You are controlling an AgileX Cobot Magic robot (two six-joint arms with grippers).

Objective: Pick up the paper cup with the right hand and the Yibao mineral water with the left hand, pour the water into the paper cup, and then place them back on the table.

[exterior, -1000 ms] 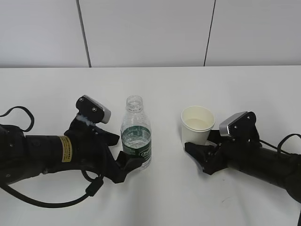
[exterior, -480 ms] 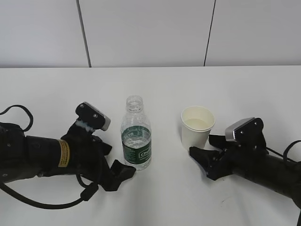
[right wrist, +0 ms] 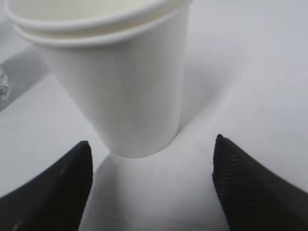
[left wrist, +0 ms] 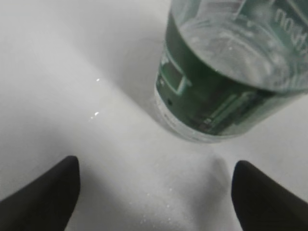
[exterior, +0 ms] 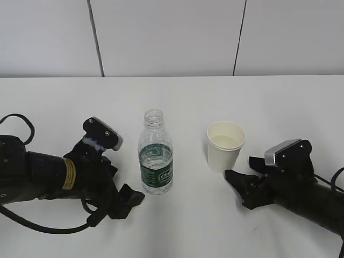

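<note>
The Yibao mineral water bottle (exterior: pixel 156 154), clear with a dark green label and no cap, stands upright on the white table (exterior: pixel 177 226), partly filled. It also shows in the left wrist view (left wrist: pixel 226 72). The white paper cup (exterior: pixel 225 145) stands upright to its right and fills the upper right wrist view (right wrist: pixel 115 77). My left gripper (exterior: pixel 128 198) is open and empty, a short way left and in front of the bottle. My right gripper (exterior: pixel 240 185) is open and empty, just right and in front of the cup.
A white panelled wall (exterior: pixel 172 37) stands behind the table's far edge. Black cables loop off both arms at the left edge (exterior: pixel 16 121) and the right edge (exterior: pixel 336 174).
Both grippers have let go and drawn back toward the near edge and outward. The bottle and the cup stay standing on the table.
</note>
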